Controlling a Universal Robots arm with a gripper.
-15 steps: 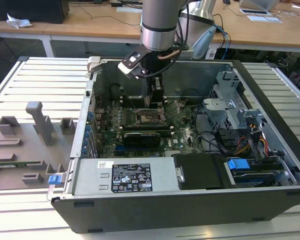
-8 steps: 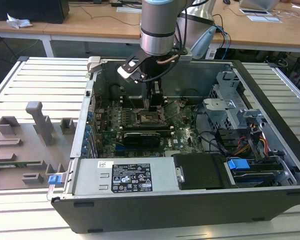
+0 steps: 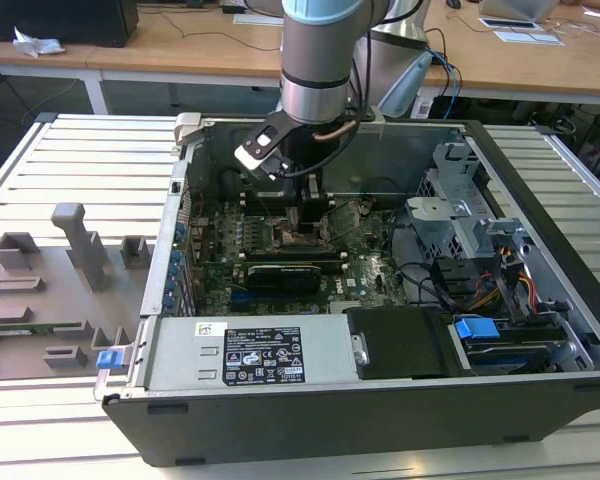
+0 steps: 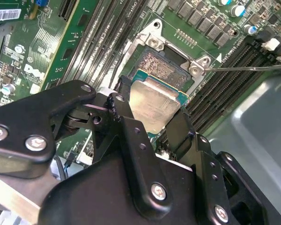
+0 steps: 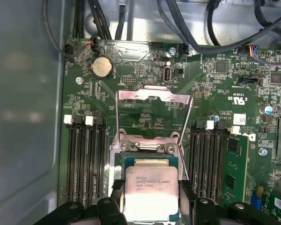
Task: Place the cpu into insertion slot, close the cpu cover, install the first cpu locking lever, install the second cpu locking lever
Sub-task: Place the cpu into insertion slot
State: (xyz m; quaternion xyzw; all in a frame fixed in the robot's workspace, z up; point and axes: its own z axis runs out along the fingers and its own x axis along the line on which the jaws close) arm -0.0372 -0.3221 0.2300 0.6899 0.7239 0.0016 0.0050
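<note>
So the gripper (image 4: 152,115) is clamped on the cpu (image 5: 151,192), one finger on each of two opposite edges. The chip sits over the insertion slot (image 4: 163,65) but doesn't look squared up with it. In the second wrist view the dark pin field is bare on the far side, so the chip seems offset toward the gripper. Can't tell if it touches the socket or hangs just above it.

Biggest worry imo is the pins. If the chip goes down shifted or tilted, a corner lands on the pin field and bends contacts, and the socket rim leaves barely any slack. The grip is only on thin edges, so a bump against the rim could also twist the chip in the hold.

As for room, the cpu cover (image 5: 152,96) stands open on the far side of the socket, so the space above the slot is free. The memory slots (image 5: 84,159) flank the socket close on both sides, right where the fingers are, so there's little space to spread. A thin lever rod (image 4: 246,68) pokes out by one socket corner, and the grey case wall (image 4: 257,126) is near on that side
</note>
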